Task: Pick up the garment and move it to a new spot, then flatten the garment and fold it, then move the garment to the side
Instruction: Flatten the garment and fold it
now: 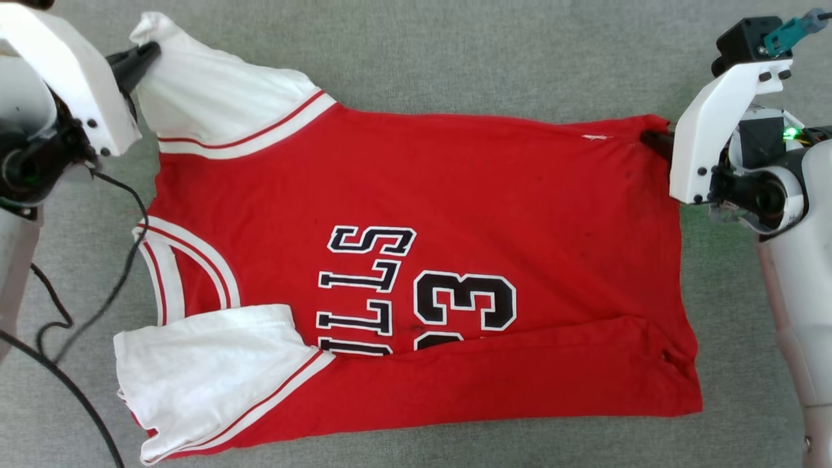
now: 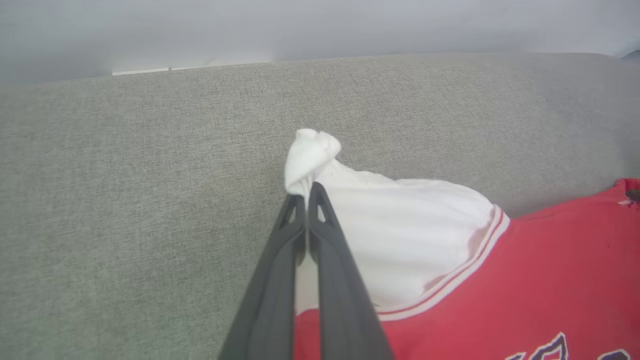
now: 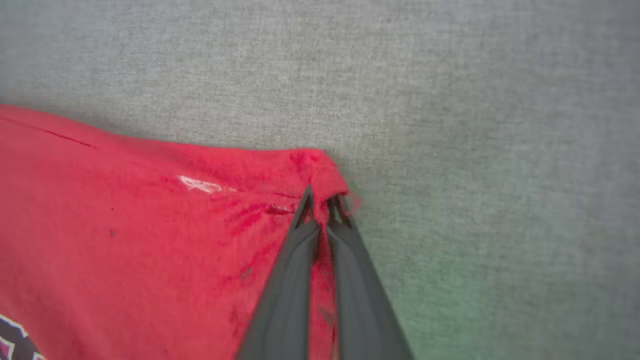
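The garment (image 1: 455, 195), a red jersey with white sleeves, striped trim and black-white lettering, lies spread across the grey cloth surface, collar to the left, its near edge folded up over the numbers. My left gripper (image 1: 153, 51) is shut on the tip of the far white sleeve (image 2: 310, 155), which bunches above the fingertips. My right gripper (image 1: 650, 138) is shut on the far red hem corner (image 3: 320, 170), pinching the fabric between both fingers (image 3: 295, 280). The near white sleeve (image 1: 208, 370) lies flat at the lower left.
The grey fabric surface (image 1: 487, 58) extends on all sides of the jersey. A black cable (image 1: 123, 273) loops from my left arm beside the collar. A pale wall (image 2: 320, 25) rises behind the surface's far edge.
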